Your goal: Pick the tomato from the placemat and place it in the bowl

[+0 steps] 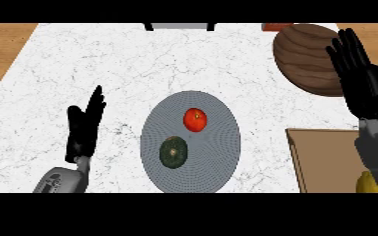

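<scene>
A red tomato [195,119] lies on the round grey placemat [221,150] in the middle of the counter, with a dark green squash [173,152] just below and left of it. The brown wooden bowl [306,57] sits at the upper right. My left hand [84,125] is open at the left of the placemat, fingers straight and pointing up, touching nothing. My right hand [356,75] is open at the right edge, fingers straight, overlapping the bowl's right side in this view and well away from the tomato.
A wooden cutting board [328,160] lies at the lower right with a yellow object [367,182] at its corner. A red object [277,27] peeks behind the bowl. A dark-legged grey item [181,26] sits at the counter's far edge.
</scene>
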